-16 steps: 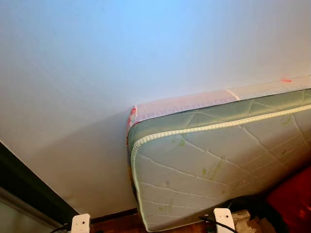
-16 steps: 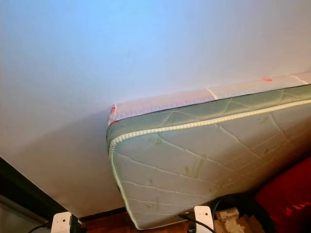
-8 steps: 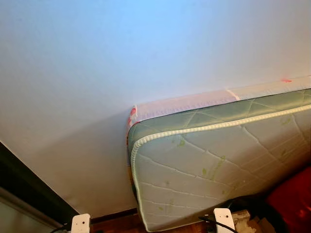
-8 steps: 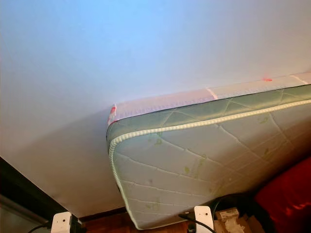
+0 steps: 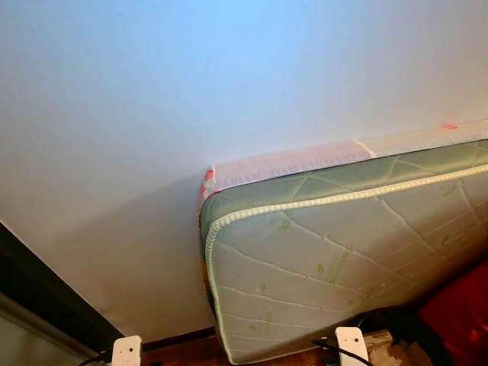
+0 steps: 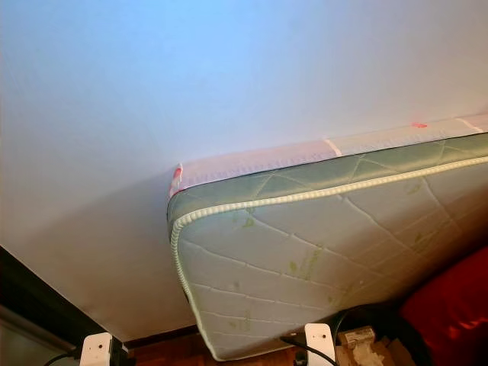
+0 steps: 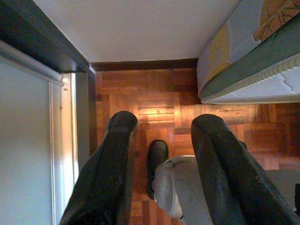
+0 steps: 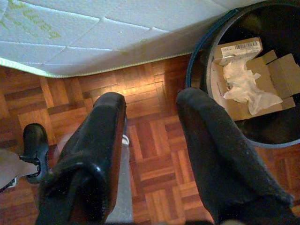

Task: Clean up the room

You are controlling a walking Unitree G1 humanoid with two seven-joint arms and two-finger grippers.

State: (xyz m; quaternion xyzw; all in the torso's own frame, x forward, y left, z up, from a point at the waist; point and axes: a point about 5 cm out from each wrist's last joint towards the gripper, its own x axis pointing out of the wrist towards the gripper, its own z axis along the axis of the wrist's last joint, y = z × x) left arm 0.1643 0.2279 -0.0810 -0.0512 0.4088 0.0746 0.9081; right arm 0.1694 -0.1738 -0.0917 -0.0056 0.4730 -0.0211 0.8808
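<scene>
Mattress (image 5: 343, 252) leaned on its edge against white wall (image 5: 152, 114), right gripper (image 8: 150, 122) held spread and empty above parquet floor (image 8: 154, 154), bin (image 8: 199, 70) with cardboard and paper just beside its fingers, left gripper (image 7: 161, 140) likewise parted, nothing grasped, near mattress corner.

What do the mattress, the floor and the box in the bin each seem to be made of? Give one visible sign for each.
Mattress: quilted fabric, matte, with stitched diamond seams and corded piping.
Floor: wood parquet, glossy; small blocks in alternating directions reflect light.
Box in the bin: apparently cardboard, dull brown, with folded flaps and a barcode label.
</scene>
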